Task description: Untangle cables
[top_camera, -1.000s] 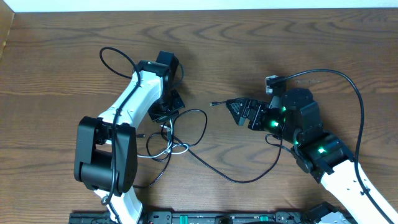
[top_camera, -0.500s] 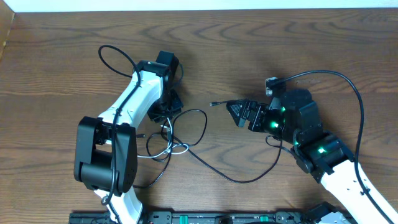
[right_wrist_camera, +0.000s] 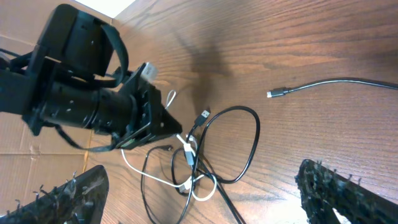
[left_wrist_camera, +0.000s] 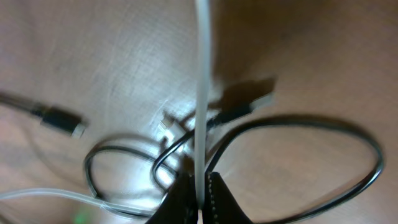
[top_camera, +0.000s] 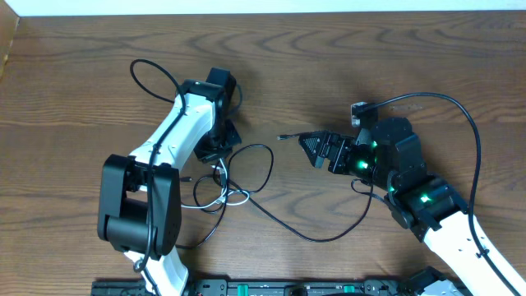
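Note:
The three cables lie tangled on the wooden table by my left gripper. The left gripper is shut on the white cable, which runs straight up between its jaws. The rest of the white cable curls in small loops just below. A black cable forms a loop to the right of the tangle. The longer black cable sweeps out toward my right arm, and its plug lies apart from the tangle. My right gripper hovers wide open and empty.
Thick black arm cords arc behind the left arm and over the right arm. A dark rail runs along the table's front edge. A cardboard edge shows at the far left.
Almost nothing differs. The left wrist has shifted very slightly with the white cable still in its jaws. The right arm and the loose cables lie as before.

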You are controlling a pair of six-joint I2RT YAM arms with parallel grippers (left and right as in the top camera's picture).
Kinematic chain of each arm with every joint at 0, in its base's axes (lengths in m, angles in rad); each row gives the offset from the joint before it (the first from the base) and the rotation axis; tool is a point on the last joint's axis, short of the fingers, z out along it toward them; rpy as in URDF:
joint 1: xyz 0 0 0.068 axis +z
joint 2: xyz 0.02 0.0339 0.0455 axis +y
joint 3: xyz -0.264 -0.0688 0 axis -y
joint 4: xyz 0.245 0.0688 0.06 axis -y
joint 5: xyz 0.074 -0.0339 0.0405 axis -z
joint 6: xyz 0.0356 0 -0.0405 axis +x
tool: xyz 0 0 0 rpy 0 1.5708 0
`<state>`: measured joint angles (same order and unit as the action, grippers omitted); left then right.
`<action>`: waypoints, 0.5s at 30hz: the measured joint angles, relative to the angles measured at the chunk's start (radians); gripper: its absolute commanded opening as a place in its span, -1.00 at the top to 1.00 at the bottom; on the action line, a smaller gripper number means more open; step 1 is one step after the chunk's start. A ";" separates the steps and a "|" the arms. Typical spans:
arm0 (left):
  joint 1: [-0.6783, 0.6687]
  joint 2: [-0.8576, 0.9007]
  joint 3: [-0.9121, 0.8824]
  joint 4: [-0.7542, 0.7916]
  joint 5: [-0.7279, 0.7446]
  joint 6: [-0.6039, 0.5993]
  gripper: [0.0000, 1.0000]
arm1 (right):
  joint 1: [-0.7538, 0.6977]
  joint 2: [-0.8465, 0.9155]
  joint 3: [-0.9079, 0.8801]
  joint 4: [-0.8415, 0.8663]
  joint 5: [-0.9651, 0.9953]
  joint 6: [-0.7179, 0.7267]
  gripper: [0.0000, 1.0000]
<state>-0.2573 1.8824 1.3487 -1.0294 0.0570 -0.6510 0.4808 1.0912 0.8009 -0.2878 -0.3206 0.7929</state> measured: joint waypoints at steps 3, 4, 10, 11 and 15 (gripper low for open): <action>0.000 -0.039 0.008 -0.014 0.026 0.000 0.86 | 0.000 0.000 0.000 0.000 0.000 0.000 -0.89; 0.000 -0.074 0.015 -0.007 0.051 0.000 0.85 | 0.000 0.000 0.000 0.000 0.000 0.000 -0.89; 0.000 -0.358 0.057 0.162 0.229 -0.003 0.85 | 0.000 0.000 0.000 -0.001 -0.004 -0.001 -0.99; 0.000 -0.415 0.064 0.197 0.264 -0.003 0.85 | 0.000 0.000 0.000 -0.001 -0.006 0.000 -0.99; 0.000 -0.602 0.072 0.312 0.373 -0.014 0.85 | 0.000 0.000 0.000 0.000 -0.012 0.000 -0.99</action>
<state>-0.2577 1.2800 1.4212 -0.7177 0.4297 -0.6655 0.4808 1.0912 0.8009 -0.2882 -0.3325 0.7925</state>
